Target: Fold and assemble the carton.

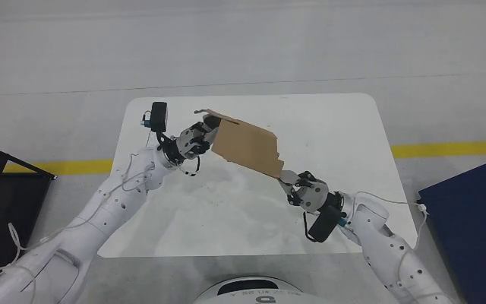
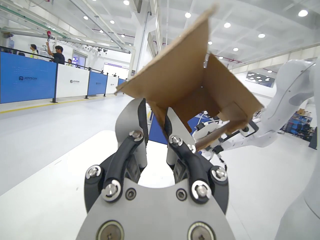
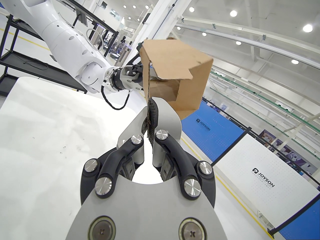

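Observation:
The brown carton (image 1: pixel 244 146) hangs partly folded above the white table (image 1: pixel 334 137), between both arms. My left gripper (image 1: pixel 203 140) is letting go of its far-left end. In the left wrist view that gripper (image 2: pixel 156 116) is opening at a flap of the carton (image 2: pixel 185 81), whose open inside faces the camera. My right gripper (image 1: pixel 291 181) grips the near-right corner. In the right wrist view the right gripper (image 3: pixel 150 116) pinches a thin flap edge of the carton (image 3: pixel 175 63), and the left gripper (image 3: pixel 136 76) shows at the carton's far side.
The table's surface (image 3: pixel 50 126) lies bare under the carton. A black rack (image 1: pixel 15 190) stands off the table's left side and a dark blue object (image 1: pixel 456 205) off its right. A yellow floor line (image 1: pixel 440 149) runs behind.

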